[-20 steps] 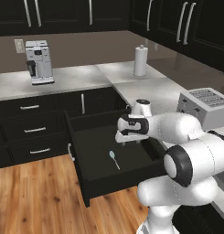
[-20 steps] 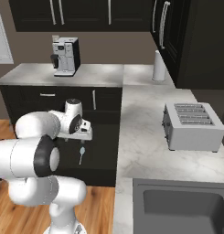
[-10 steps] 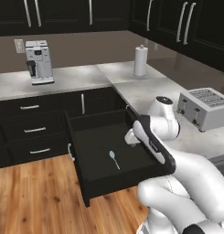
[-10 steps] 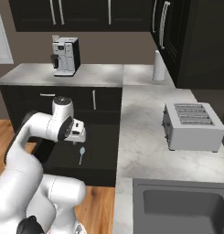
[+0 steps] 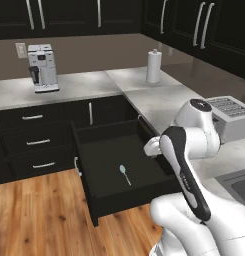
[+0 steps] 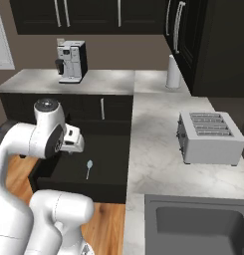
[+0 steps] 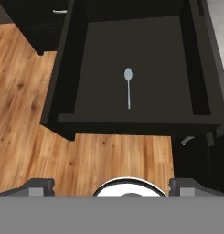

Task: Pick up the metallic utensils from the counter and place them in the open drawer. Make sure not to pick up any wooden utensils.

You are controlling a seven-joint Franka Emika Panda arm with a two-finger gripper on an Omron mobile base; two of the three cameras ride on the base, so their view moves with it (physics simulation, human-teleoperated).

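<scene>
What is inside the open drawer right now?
One silvery spoon lies on the floor of the drawer. No knife shows there. The arm covers the drawer's right edge in the left base view.

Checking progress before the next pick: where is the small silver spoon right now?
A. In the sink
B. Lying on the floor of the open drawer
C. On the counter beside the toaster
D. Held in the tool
B: the spoon lies flat inside the open drawer, alone on its dark floor.

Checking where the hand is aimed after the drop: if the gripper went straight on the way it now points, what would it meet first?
Probably the wooden floor just in front of the open drawer: the gripper, jaws open, points down past the drawer's front edge. The spoon lies farther in, off that line. Depth is uncertain.
</scene>
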